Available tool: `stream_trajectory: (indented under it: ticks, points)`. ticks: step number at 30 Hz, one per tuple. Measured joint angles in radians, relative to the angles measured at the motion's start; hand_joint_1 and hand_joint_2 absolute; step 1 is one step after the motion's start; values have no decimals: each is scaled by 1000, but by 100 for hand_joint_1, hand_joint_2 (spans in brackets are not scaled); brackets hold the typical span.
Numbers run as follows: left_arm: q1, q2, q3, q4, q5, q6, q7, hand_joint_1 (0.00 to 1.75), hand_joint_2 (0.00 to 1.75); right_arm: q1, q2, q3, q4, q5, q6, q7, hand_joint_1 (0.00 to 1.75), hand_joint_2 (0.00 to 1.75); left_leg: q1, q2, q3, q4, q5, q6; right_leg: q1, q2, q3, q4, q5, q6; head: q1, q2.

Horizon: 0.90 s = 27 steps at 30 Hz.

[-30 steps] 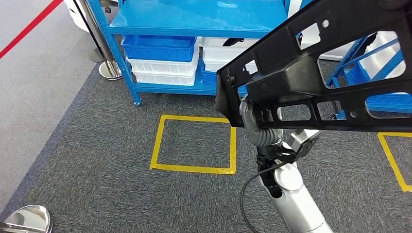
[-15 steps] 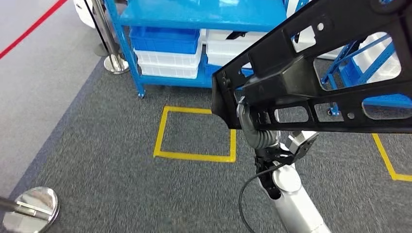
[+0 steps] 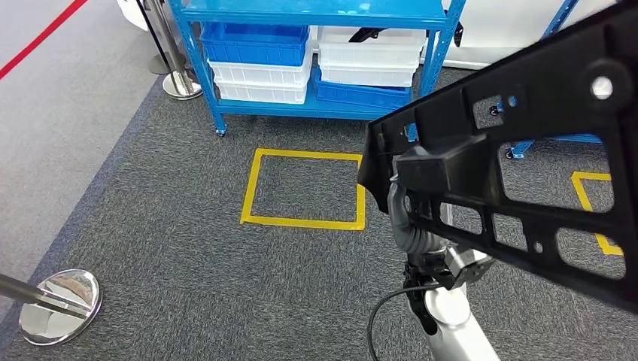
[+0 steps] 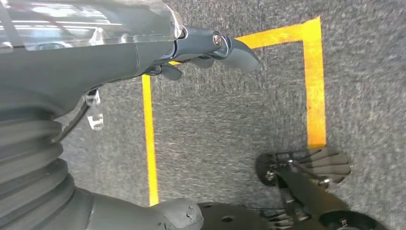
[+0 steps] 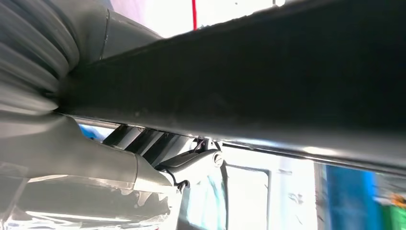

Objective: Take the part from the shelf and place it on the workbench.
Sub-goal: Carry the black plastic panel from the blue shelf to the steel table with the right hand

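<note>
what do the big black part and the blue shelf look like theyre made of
Black part: looks like moulded plastic, matte, with cut-out windows and ribbed edges; coated metal cannot be ruled out. Blue shelf: seemingly painted steel, glossy, with thin uprights.

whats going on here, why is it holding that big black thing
The robot is carrying a large black plastic part, full of cutouts, raised in front of its head camera. Its right hand grips the part from underneath. The left hand hangs over grey carpet and a yellow floor marking, holding nothing. The blue shelf with its bins stands ahead; no workbench is visible.
</note>
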Motion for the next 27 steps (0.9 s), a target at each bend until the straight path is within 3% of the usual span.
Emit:
stream_trajectory:
  ticks: [2,3,4,5,7,8,9,11,13,14,15,18,20,22,23,24,25,27]
  points:
    - [4,-2,7,0,3,15,20,0,175,101,9,-15,-37,96,-77,-63,175,175,-1,-2,-44,15,33,-23,6,-3,144,-175,8,-27,2,0]
    - [6,-3,12,0,4,24,30,0,175,154,15,-22,-56,145,-115,-93,175,175,0,-3,-63,35,28,-35,9,-6,205,-262,-2,-44,2,0]
    - [8,-3,17,0,4,28,35,0,175,198,22,-28,-68,176,-140,-111,175,175,4,-4,-76,68,3,-45,8,-8,207,-287,-4,-56,1,0]
    - [10,-4,21,0,4,31,36,0,175,221,26,-31,-73,190,-149,-117,175,175,7,-4,-93,121,-43,-50,8,-10,200,-287,3,-62,0,0]
    - [14,-4,26,0,4,32,39,0,175,255,32,-37,-79,208,-162,-124,175,175,10,-4,-129,252,-119,-58,9,-10,182,-284,17,-66,-1,0]
    - [14,-4,27,0,3,33,41,0,175,269,33,-41,-80,216,-169,-126,175,175,11,-4,-134,293,-129,-61,10,-9,172,-281,23,-65,-1,0]
    - [14,-5,28,0,3,34,44,0,175,283,35,-45,-83,227,-177,-127,175,175,11,-4,-121,298,-122,-61,11,-8,163,-277,28,-63,-1,0]
    - [14,-5,29,0,-2,35,50,0,175,314,39,-57,-91,244,-191,-133,175,175,11,-16,-38,195,-78,-54,12,-1,149,-269,33,-58,-1,0]
    - [16,-4,30,0,-7,37,52,0,175,341,41,-72,-101,244,-195,-143,175,175,12,-53,55,60,-62,-39,10,8,138,-263,38,-50,0,0]
    - [18,-4,31,0,-10,38,52,0,175,351,42,-81,-106,239,-194,-148,175,175,10,-66,78,23,-63,-33,8,12,134,-262,41,-45,-1,0]
    - [19,-4,32,0,-11,39,52,0,175,363,43,-91,-111,233,-192,-153,175,175,8,-70,86,7,-68,-29,5,19,130,-261,45,-39,-2,0]
    - [19,-7,34,0,-13,40,51,0,175,394,44,-122,-125,221,-186,-159,175,175,10,-38,88,-16,-57,-16,4,34,119,-250,43,-20,-3,0]
    - [19,-10,34,0,-14,41,49,0,175,404,44,-138,-130,218,-185,-161,175,175,15,-13,87,-28,-47,-6,4,26,79,-172,-8,-13,2,0]
    - [18,-10,34,0,-16,40,46,0,175,413,44,-148,-131,218,-185,-162,175,175,14,8,80,-28,-44,-2,1,18,18,-46,-71,-4,5,0]
    - [17,-11,34,0,-18,39,45,0,175,420,44,-154,-132,218,-185,-162,175,175,14,18,77,-26,-43,-2,-1,16,-1,-3,-83,0,5,0]
    - [16,-11,34,0,-19,38,44,0,175,425,44,-159,-132,218,-185,-162,175,175,14,28,74,-24,-43,-3,-4,13,-4,6,-76,3,6,0]
    - [16,-12,34,0,-20,36,44,0,175,428,44,-164,-132,218,-185,-162,175,175,15,37,72,-19,-44,-5,-7,8,13,-22,-52,7,6,0]
    - [14,-14,34,0,-21,33,43,0,175,430,44,-174,-133,218,-185,-162,175,175,14,54,66,-4,-50,-14,-11,-23,82,-147,7,10,7,0]
